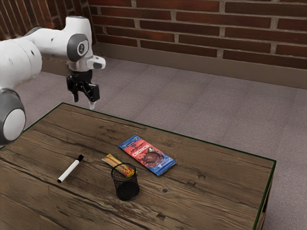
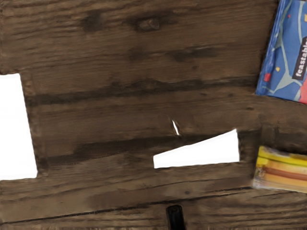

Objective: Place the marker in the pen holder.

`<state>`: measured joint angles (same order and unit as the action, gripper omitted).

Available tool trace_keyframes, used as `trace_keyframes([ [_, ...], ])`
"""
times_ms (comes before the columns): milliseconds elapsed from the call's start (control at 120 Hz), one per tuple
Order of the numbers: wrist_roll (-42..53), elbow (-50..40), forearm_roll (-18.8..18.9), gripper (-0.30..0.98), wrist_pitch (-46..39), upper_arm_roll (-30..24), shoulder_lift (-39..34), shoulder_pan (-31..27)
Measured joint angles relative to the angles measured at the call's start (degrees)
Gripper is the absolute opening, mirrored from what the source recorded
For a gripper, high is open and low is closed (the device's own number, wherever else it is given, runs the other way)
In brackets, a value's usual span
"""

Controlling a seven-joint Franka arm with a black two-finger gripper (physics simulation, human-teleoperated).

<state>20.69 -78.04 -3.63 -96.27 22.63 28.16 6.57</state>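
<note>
Pincer (image 1: 84, 101) stands spread above the bench (image 1: 211, 211), its two fingers apart. Below it the white marker (image 1: 70, 171) lies flat on the wood, outside any container, its black cap (image 2: 175, 218) pointing roughly toward the chocolate packet's side. Farther toward the exterior view's right, the black mesh pen holder (image 1: 127, 191) stands upright, mouth up, its dark base visible inside. A yellow snack packet (image 1: 112, 160) lies just beside it, partly seen past the rim, near the blue-and-red chocolate packet (image 1: 147, 154).

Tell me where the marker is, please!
The marker lies on the table, toward the exterior view's left from the black mesh pen holder.
</note>
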Motion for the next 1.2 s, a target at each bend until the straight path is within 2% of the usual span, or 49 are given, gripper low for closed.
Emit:
trace_keyframes([
  [83,0.0,-2.1,-1.9,0.66,-1.7,-0.1,3.3,-0.5],
  [217,0.4,-11.2,-4.5,0.66,-8.3,-0.4,3.6,-0.6],
  [300,0.7,-18.5,-4.9,0.66,-12.8,-1.4,0.8,-0.5],
  [442,1.6,-33.0,-3.3,0.66,-22.8,-1.8,-5.8,-0.4],
  [600,3.0,-38.1,-2.7,0.66,-31.5,-1.8,-6.2,-0.3],
  [750,3.9,-39.6,-2.6,0.65,-36.3,-1.8,-5.3,-0.3],
  [1200,5.0,-42.3,-2.6,0.05,-40.1,-1.8,-6.9,-0.3],
])
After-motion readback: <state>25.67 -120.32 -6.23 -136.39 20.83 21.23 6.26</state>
